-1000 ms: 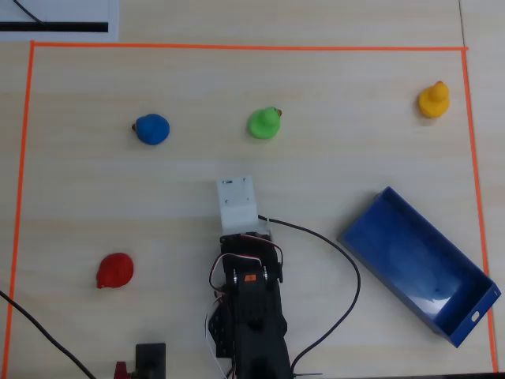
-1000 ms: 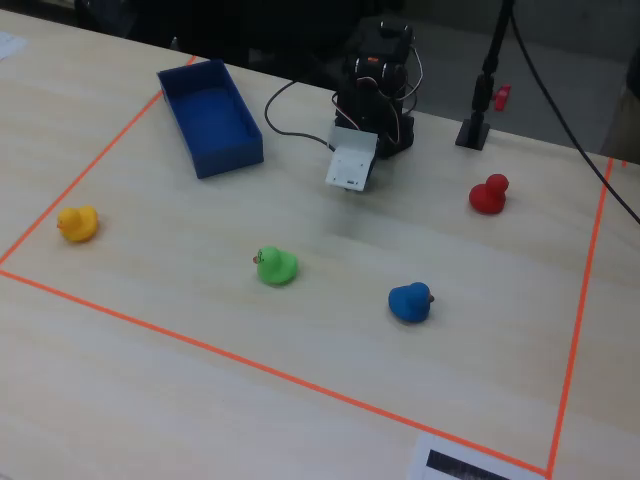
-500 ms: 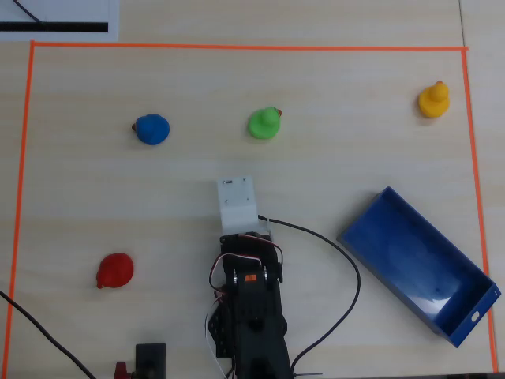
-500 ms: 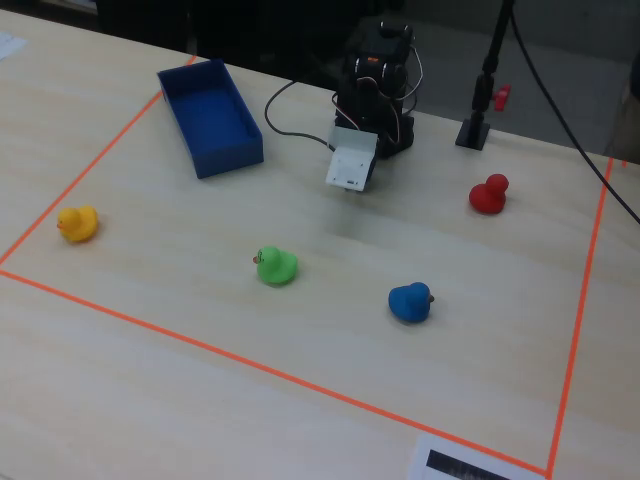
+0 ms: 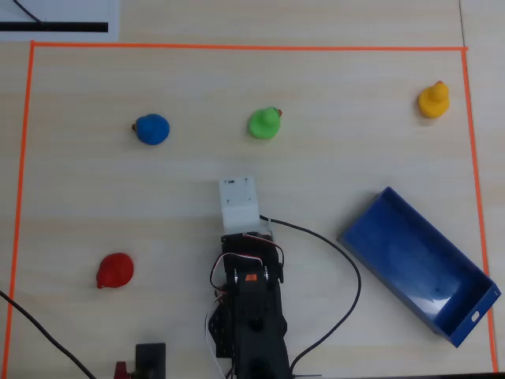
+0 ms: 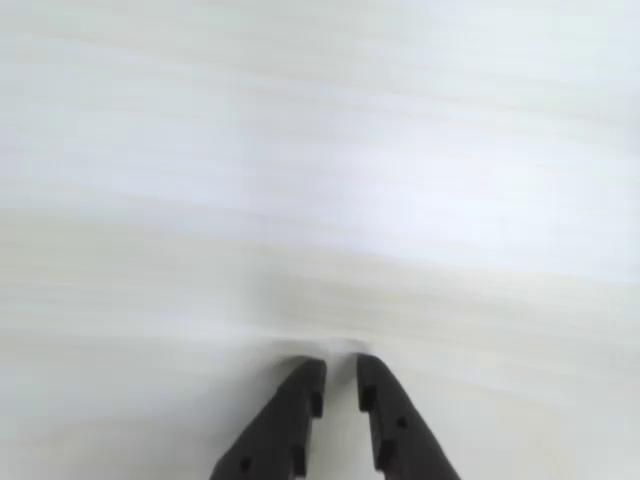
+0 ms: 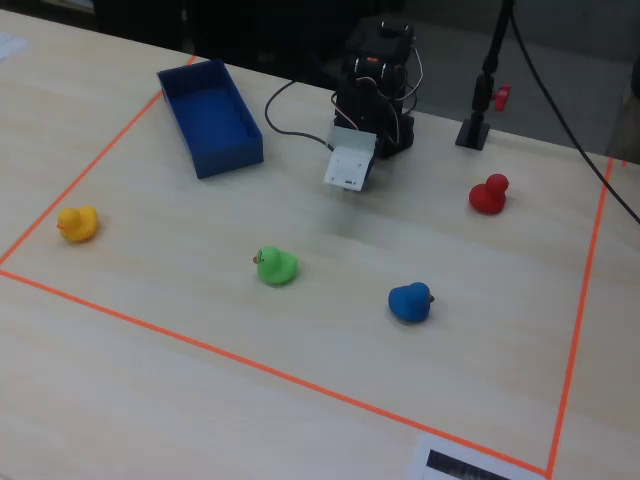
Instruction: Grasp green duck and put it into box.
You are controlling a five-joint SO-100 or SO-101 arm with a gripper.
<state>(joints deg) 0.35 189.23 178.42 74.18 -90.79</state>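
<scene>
Gripper [image 6: 341, 368] sits closest to the lens in the wrist view: two dark fingers rising from the bottom edge, tips nearly together with only a thin slit between them, nothing held. Pale wood fills the rest of that view, blurred.

Table [image 5: 331, 95], light wood grain, takes up most of the overhead view. Orange tape [image 5: 237, 47] marks out a large rectangle on it.

Arm [image 5: 251, 308], black with loose wires, stands at the bottom middle in the overhead view, with a white housing [image 5: 238, 202] at its front end, pointing toward the ducks.

Box [image 5: 394, 237], dark blue and long with low walls, lies at an angle at lower right in the overhead view, inside the tape. Small hole in its near end wall. Nothing in it.

Green duck [image 5: 263, 123] stands on the table above the arm's white front end in the overhead view, apart from it, and well apart from the box.

Blue duck [image 5: 151, 129] to its left, yellow duck [image 5: 433, 99] far upper right near the tape, red duck [image 5: 115, 271] lower left.
</scene>
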